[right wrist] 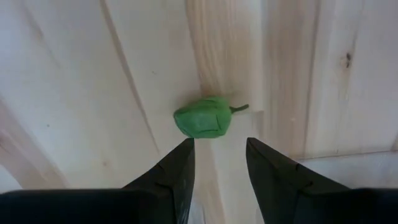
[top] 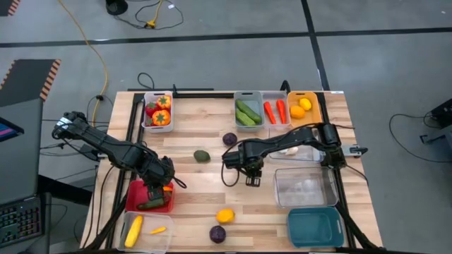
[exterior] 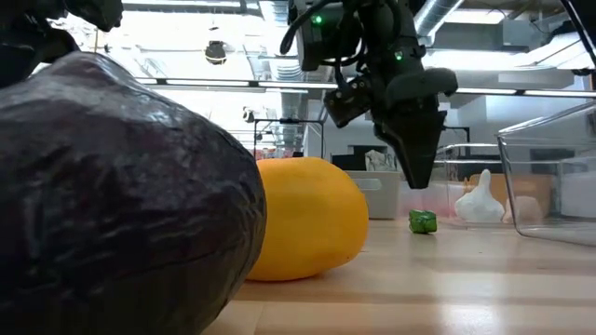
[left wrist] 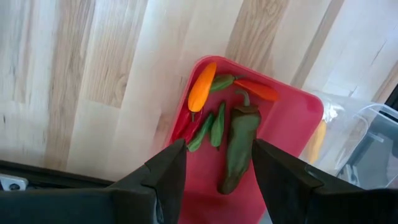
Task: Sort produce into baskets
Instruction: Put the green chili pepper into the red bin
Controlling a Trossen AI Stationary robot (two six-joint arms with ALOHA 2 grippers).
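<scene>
A small green pepper (right wrist: 205, 117) with a short stem lies loose on the wooden table (right wrist: 124, 74); the low view shows the green pepper (exterior: 422, 221) resting on the tabletop. My right gripper (right wrist: 219, 142) (exterior: 416, 177) (top: 248, 173) hangs open just above it, pointing down, nothing between its fingers. My left gripper (left wrist: 219, 144) (top: 157, 187) stands open over the red basket (left wrist: 286, 118) (top: 138, 192), which holds an orange chilli (left wrist: 202, 87), a red chilli (left wrist: 256, 89) and several green peppers (left wrist: 239, 146). It touches none of them.
Along the far edge stand baskets of bell peppers (top: 157, 111), cucumbers (top: 247, 111), carrots (top: 277, 111) and lemons (top: 304, 107). At the right are a clear basket (top: 305, 187) and a teal one (top: 314, 226). Loose: an avocado (top: 202, 156), purple rounds (top: 229, 139) (top: 217, 233), a lemon (top: 224, 215).
</scene>
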